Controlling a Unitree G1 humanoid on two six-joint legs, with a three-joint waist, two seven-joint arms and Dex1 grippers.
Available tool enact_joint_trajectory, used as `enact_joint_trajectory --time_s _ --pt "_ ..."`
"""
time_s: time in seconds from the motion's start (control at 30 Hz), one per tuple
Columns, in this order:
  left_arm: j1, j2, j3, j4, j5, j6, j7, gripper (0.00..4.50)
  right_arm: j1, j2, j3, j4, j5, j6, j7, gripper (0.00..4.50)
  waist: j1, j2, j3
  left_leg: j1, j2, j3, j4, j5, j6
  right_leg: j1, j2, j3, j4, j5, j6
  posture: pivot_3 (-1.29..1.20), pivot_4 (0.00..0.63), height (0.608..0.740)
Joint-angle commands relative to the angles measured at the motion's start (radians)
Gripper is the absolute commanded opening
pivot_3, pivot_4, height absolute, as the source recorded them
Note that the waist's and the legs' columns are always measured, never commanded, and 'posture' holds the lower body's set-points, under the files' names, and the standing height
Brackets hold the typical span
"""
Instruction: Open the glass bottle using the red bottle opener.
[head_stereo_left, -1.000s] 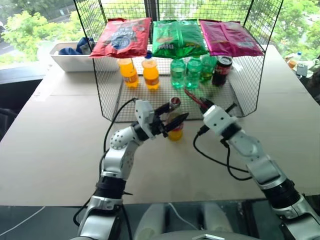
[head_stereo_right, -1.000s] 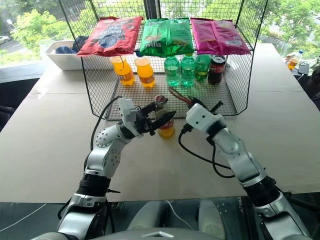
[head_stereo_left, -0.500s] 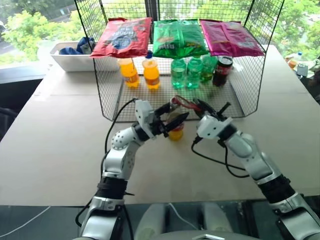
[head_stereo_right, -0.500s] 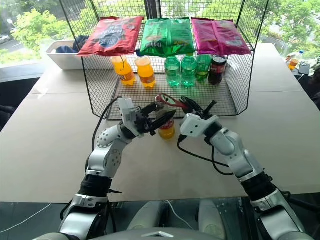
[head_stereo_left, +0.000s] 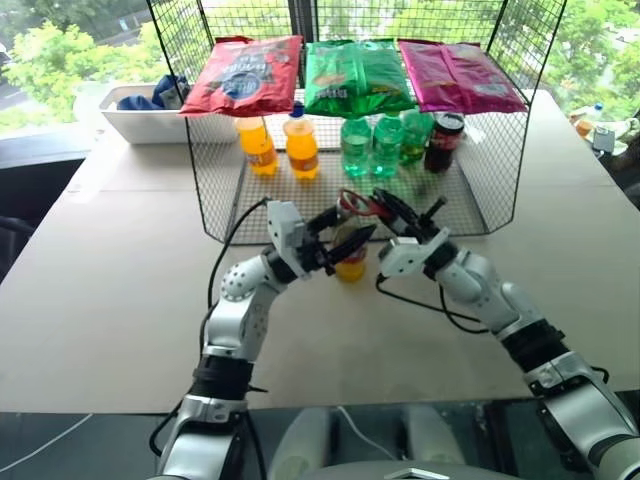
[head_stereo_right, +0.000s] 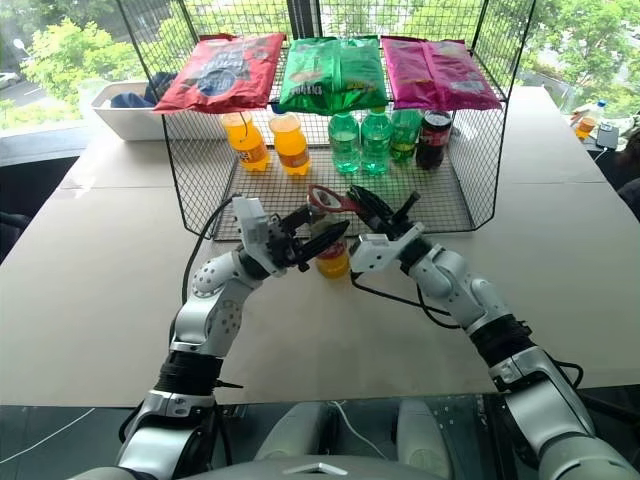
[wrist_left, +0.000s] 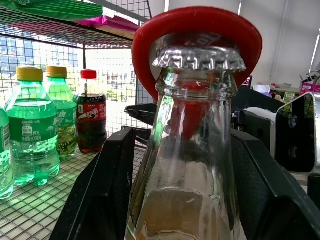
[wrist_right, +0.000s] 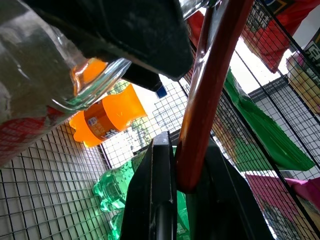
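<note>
The left gripper (head_stereo_left: 338, 238) grips the glass bottle (wrist_left: 192, 165). The right gripper (wrist_right: 182, 175) clamps the red bottle opener (wrist_left: 197, 30), whose ring sits over the cap (wrist_left: 199, 57).

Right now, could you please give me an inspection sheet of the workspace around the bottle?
Surface: pale table; wire rack standing on it.
Job's things: glass bottle upright in front of the rack, metal cap still on; red bottle opener with its ring head at the cap.
Clutter: two orange bottles, green bottles and a dark cola bottle inside the rack; three snack bags on top; white bin behind.
Grippers: left tool closed around the bottle; right tool shut on the opener's handle.
Cables: black cables looping from both wrists.
Surroundings: windows, trees outside.
</note>
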Motion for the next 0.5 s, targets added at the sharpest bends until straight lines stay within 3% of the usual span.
enact_joint_trajectory --time_s 0.03,0.2,0.33,0.5 --pt "0.008 -0.01 -0.039 -0.005 0.006 0.029 -0.007 2.16 0.016 0.018 0.059 -0.006 -0.001 -0.096 0.033 0.0 0.0 0.0 0.0 0.0 0.0 0.0 0.0 0.0 0.0 0.0 0.0 0.0 0.0 0.0 0.0 0.0 0.15 0.74" --pt "0.007 -0.012 -0.04 -0.005 0.007 0.031 -0.008 2.16 0.008 0.013 0.054 0.019 0.015 -0.127 0.069 0.0 0.0 0.0 0.0 0.0 0.0 0.0 0.0 0.0 0.0 0.0 0.0 0.0 0.0 0.0 0.0 0.0 0.15 0.74" --pt "0.002 -0.012 -0.04 -0.003 0.008 0.034 -0.008 2.16 -0.046 -0.058 0.065 0.027 -0.151 -0.128 0.012 0.0 0.0 0.001 0.0 0.0 0.0 0.0 0.0 0.0 0.0 0.0 0.0 0.0 0.0 0.0 0.0 0.0 0.15 0.74" --pt "0.003 -0.013 -0.042 -0.005 0.009 0.039 -0.006 2.16 -0.129 -0.141 0.031 0.082 -0.18 -0.152 -0.037 0.0 0.0 0.001 -0.001 0.001 0.0 0.0 0.0 0.0 0.0 0.0 0.0 0.0 0.0 0.0 0.0 0.0 0.15 0.74"
